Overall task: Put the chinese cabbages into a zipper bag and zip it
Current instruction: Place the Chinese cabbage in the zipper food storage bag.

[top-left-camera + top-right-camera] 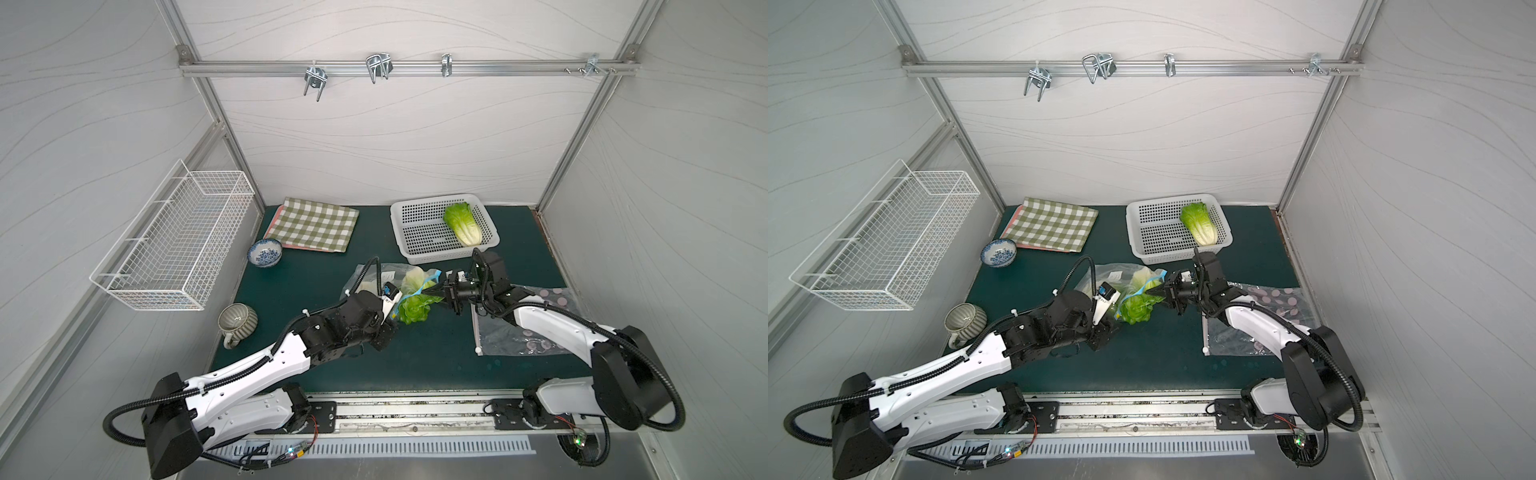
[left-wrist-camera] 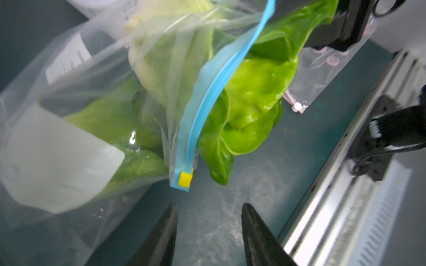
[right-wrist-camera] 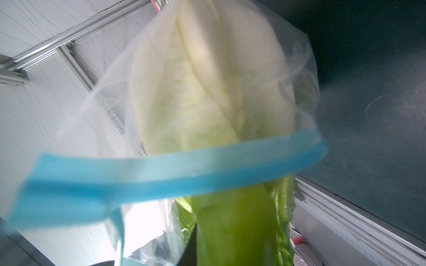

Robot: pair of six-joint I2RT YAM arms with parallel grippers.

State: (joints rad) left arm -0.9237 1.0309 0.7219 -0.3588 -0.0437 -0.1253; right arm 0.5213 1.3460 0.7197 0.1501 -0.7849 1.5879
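Dark green tabletop [image 1: 415, 361] sits between white walls. Right fingers [image 1: 433, 297] clamp the leafy end of a cabbage [image 3: 207, 92] lying half inside the zipper bag [image 2: 103, 69], pale stalk deep in and green leaves out past the blue zip strip [image 2: 214, 87]. Left fingers [image 2: 161, 237] stand apart, empty, near the bag's corner. A second cabbage [image 2: 110, 119] shows inside the bag. In the white basket [image 1: 415, 232] a third cabbage [image 1: 462, 224] lies with its leaves toward the back wall.

zipper bag [image 2: 103, 69]: thin clear glossy plastic. chinese cabbage [image 2: 253, 96]: shiny, crinkled leaf. worktop [image 1: 415, 357]: matt, scuffed. basket [image 1: 432, 257]: white perforated plastic. cloth [image 1: 316, 226]: woven check.
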